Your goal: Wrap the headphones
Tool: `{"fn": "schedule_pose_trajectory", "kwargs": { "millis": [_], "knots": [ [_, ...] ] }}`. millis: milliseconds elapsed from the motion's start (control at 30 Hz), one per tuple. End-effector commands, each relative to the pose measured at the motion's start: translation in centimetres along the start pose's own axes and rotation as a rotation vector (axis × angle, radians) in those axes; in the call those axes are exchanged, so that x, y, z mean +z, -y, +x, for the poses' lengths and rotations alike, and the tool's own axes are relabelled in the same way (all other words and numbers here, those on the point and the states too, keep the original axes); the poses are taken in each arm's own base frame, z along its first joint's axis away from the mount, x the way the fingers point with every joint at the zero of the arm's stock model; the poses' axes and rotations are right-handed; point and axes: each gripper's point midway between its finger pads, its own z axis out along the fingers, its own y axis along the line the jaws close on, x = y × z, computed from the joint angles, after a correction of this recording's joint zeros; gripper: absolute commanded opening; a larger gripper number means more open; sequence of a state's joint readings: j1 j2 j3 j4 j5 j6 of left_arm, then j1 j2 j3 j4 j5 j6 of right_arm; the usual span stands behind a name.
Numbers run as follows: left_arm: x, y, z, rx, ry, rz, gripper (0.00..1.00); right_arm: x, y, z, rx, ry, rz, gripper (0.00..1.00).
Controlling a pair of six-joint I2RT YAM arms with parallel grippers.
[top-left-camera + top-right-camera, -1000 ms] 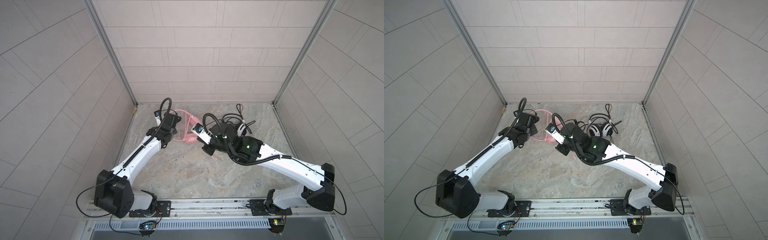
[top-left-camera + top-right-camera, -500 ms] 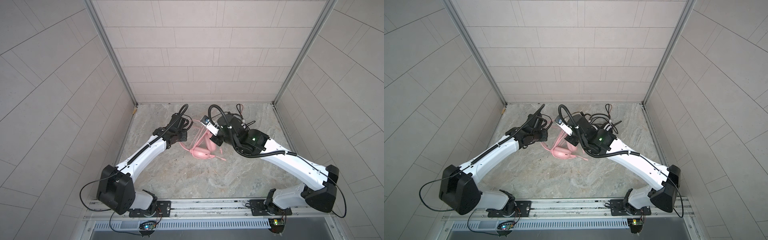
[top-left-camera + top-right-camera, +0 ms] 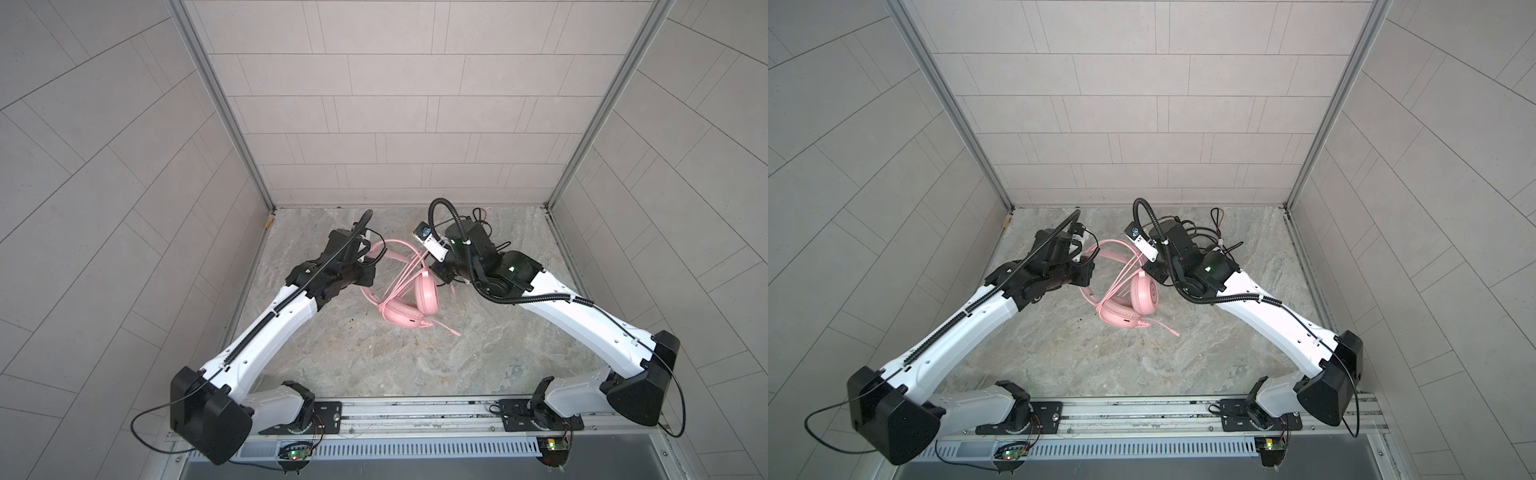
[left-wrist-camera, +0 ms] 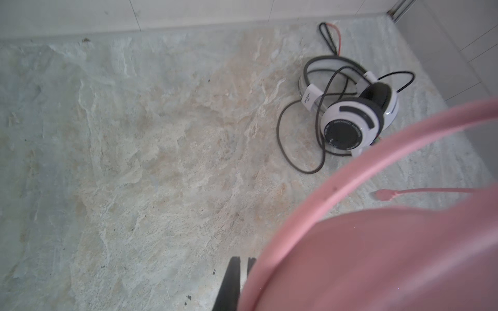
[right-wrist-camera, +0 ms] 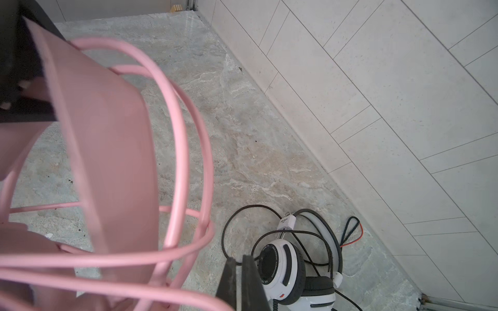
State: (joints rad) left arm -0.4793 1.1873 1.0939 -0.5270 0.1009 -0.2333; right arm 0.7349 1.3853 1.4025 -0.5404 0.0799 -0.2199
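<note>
Mid-table, between both arms: pink headset (image 3: pixel 409 309), cups low over table (image 3: pixel 374 365) (resting or hanging, can't tell), band arching up to left claw (image 3: pixel 368 276). Left claw is closed and looks clamped on the band. Right claw (image 3: pixel 436 272) is closed on pink cable (image 3: pixel 405 274), several strands fanning from it down to the cups. White-and-black headset (image 4: pixel 350 121) lies well apart near back wall, black cable loose, neither claw on it.

Handling (my read): light plastic; band springy, cups swivel; cable limp, prob. slides and snags on itself. Boom mic thin, fragile, so avoid. Best hold: band top for the body, a free stretch of cable for winding.

Vs 1 s ago: both arms were low over pink headset, nearer back wall. Now raised and spread, headset brought toward centre, cable drawn out into loops.
</note>
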Motion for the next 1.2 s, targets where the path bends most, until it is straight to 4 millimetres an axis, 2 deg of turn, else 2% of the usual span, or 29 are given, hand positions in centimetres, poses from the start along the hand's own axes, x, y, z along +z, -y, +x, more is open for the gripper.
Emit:
{"fn": "schedule_pose_trajectory", "kwargs": {
  "millis": [0, 100, 200, 333, 467, 900, 1067, 1167],
  "knots": [
    [-1.4, 1.1, 1.2, 0.066, 0.033, 0.088, 0.0, -0.4, 3.4, -1.0, 0.098, 0.057, 0.087, 0.0],
    [-2.5, 1.2, 0.5, 0.04, 0.105, 0.104, 0.0, 0.0, 3.0, -0.6, 0.113, 0.056, 0.069, 0.01],
    [-3.5, 1.8, -0.1, 0.031, 0.14, 0.137, 0.0, 0.4, 2.5, -0.3, 0.151, 0.075, 0.025, 0.07],
    [-4.0, 3.6, -1.0, 0.012, 0.152, 0.243, 0.0, 0.7, 2.2, -0.1, 0.213, 0.11, -0.032, 0.15],
    [-4.3, 3.8, -1.4, 0.006, 0.131, 0.242, 0.0, 1.2, 1.9, 0.4, 0.255, 0.115, -0.06, 0.2],
    [-6.7, 7.0, -4.7, -0.037, 0.175, 0.412, 0.0, 3.7, 1.0, 1.5, 0.46, 0.213, -0.233, 0.27],
    [-7.7, 7.2, -5.9, -0.057, 0.177, 0.424, 0.0, 4.2, -0.4, 1.9, 0.519, 0.237, -0.32, 0.3],
    [-8.3, 7.5, -6.5, -0.059, 0.183, 0.444, 0.0, 5.0, -1.1, 3.2, 0.558, 0.223, -0.338, 0.31]
  ]
}}
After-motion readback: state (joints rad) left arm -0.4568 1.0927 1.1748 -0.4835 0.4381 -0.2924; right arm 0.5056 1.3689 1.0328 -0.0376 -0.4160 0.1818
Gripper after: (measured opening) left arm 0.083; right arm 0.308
